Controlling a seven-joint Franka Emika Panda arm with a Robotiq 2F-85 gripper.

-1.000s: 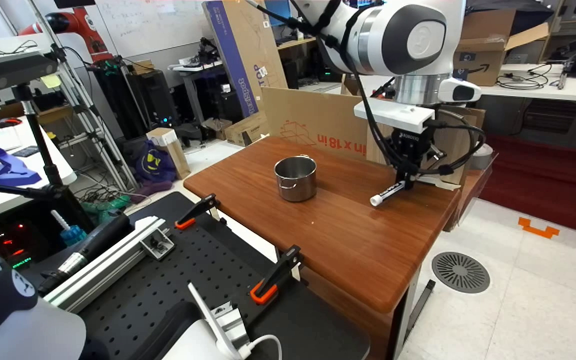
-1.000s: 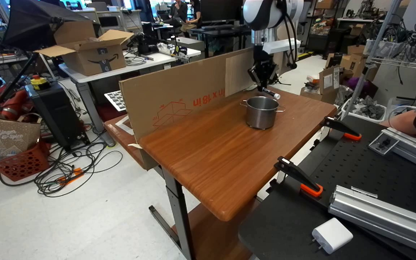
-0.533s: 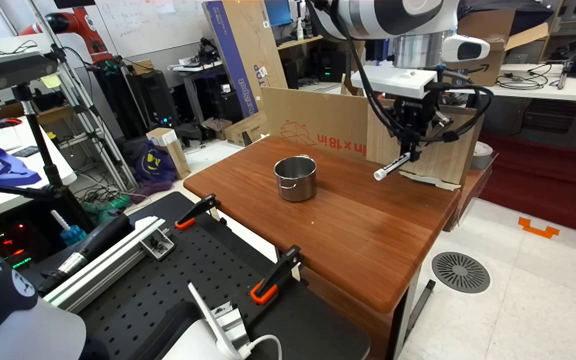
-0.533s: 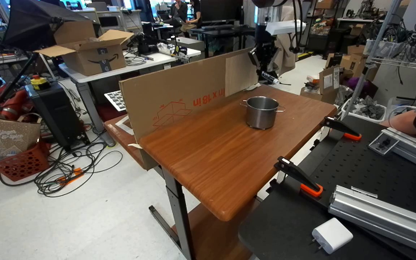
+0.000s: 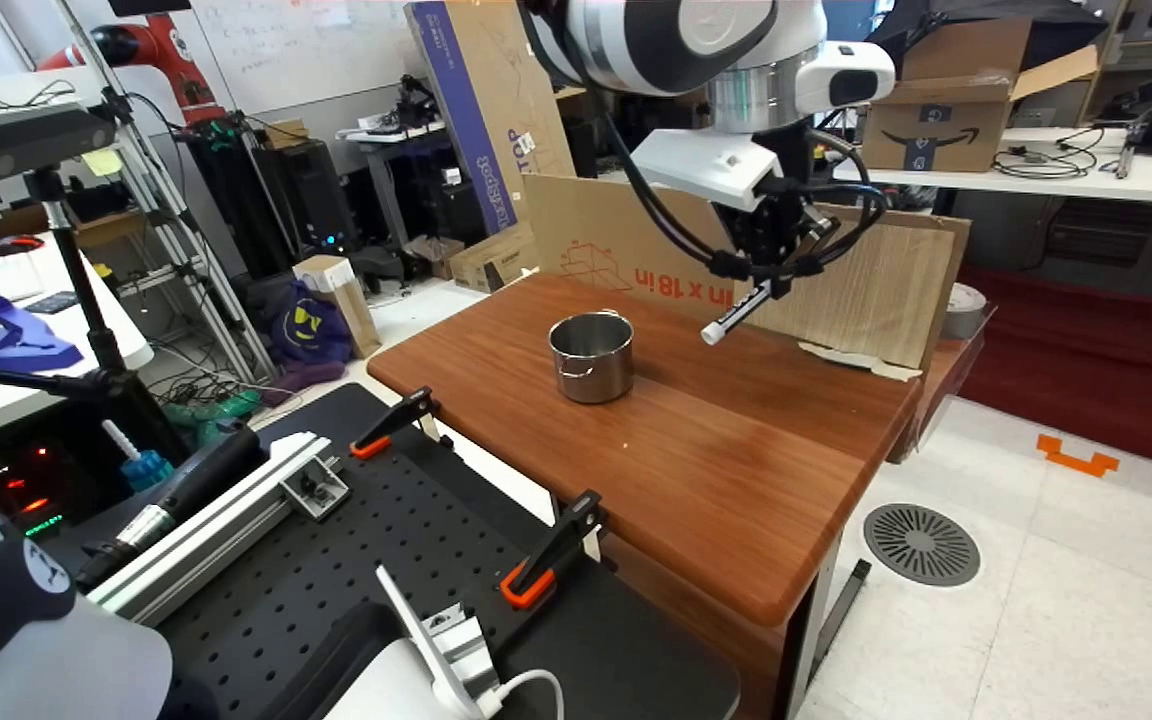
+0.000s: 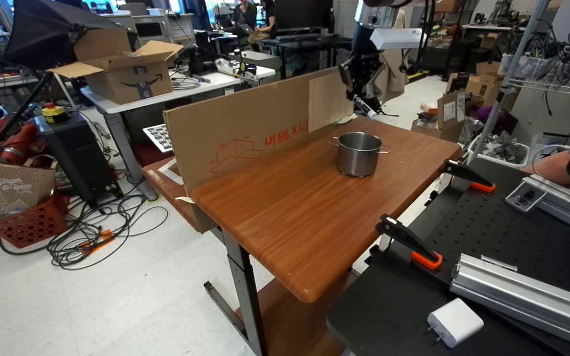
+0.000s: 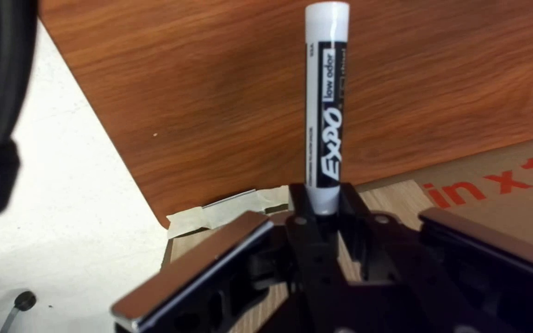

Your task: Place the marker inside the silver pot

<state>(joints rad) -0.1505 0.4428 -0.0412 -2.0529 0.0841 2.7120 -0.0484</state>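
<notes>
Pincer [image 7: 325, 200] closed on the marker [image 7: 325, 111], as the wrist view showed: a dark fingertip [image 7: 298, 200] pressed on either side of it close to one end, and the rest of the barrel stuck out beyond my grip. Label, in black and white, read "EXPO" and "low odor"; the free end was plain white. In both exterior views I held it in the air over the wooden table [image 5: 706, 480], on a slant, the white end lower than the gripped end. Height above the wood: could not tell. The silver pot [image 5: 591, 375] stood upright on the table, mouth up, with a thin wire handle on each of two opposite sides and part of its inner wall in sight. The marker was outside the pot, off to one side and apart from it. A cardboard panel [image 5: 626, 225], printed in red, stood along one edge of the table, with a paler wood-grained sheet [image 5: 851, 290] against part of its face. In the wrist view, torn pale tape [image 7: 234, 206] lay along the foot of that sheet, by the table's corner. Beside the opposite edge was a black perforated board [image 6: 493, 217] with two black-and-orange clamps [image 6: 408, 240] and, in an exterior view, a length of aluminium rail [image 6: 527, 304], a white plug adapter [image 6: 455, 322] just beside it.
</notes>
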